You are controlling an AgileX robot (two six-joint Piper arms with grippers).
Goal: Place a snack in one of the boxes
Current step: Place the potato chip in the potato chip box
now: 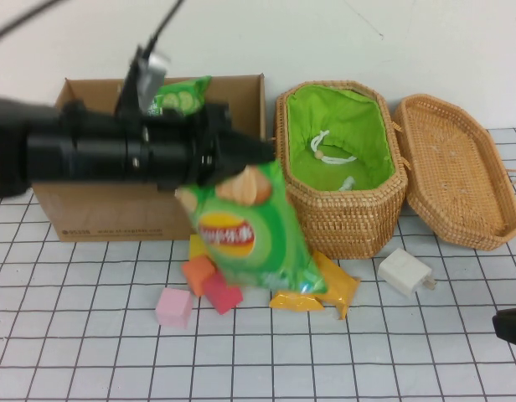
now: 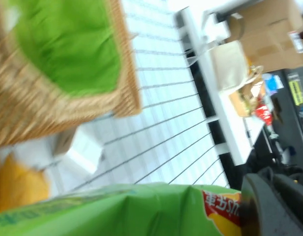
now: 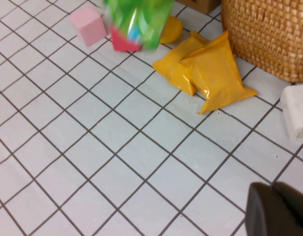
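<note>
A green bag of chips (image 1: 250,234) hangs in the air in front of the cardboard box (image 1: 99,209) and beside the wicker basket (image 1: 342,209). My left gripper (image 1: 254,152) is shut on the bag's top edge; in the left wrist view the green bag (image 2: 122,211) sits against its fingers (image 2: 269,206). A second green snack bag (image 1: 181,95) lies inside the cardboard box. The basket's green lining (image 1: 342,134) is open to view, and also shows as lining (image 2: 68,44). My right gripper (image 3: 277,211) is shut, raised above the table at its right edge, holding nothing.
Yellow snack packets (image 1: 321,289) lie on the table under the hanging bag, also seen as packets (image 3: 205,73). Pink block (image 1: 174,306), red block (image 1: 222,293) and orange block (image 1: 198,272) sit nearby. The basket lid (image 1: 459,172) lies at right; a white charger (image 1: 405,272) is in front.
</note>
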